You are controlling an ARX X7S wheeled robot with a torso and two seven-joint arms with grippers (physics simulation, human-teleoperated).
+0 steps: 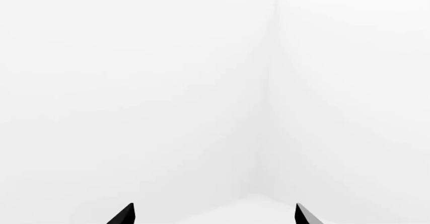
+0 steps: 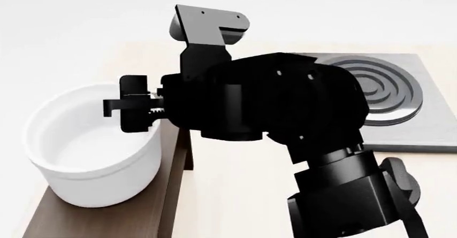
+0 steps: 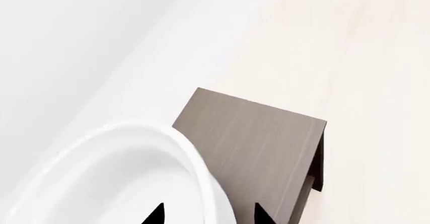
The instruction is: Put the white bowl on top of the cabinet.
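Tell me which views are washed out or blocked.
Left wrist view: nearly all blank white, only the left gripper tips show. Head view: the right arm's black bulk hides the middle, detail lost. Right wrist view: the bowl blends into white; the cabinet is crisp.

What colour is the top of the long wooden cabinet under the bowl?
Greyish-brown wood grain on the long wooden cabinet, clearest in the right wrist view.

Bright, even, diffuse light fills all three renders, sharp except in the soft, hazy left wrist view, with no edge distortion. The left wrist view is nearly washed out to white (only a faint corner seam shows), while the white bowl (image 2: pixel 93 147) carries soft shading and the black right arm (image 2: pixel 279 115) reads as an almost detail-less silhouette.
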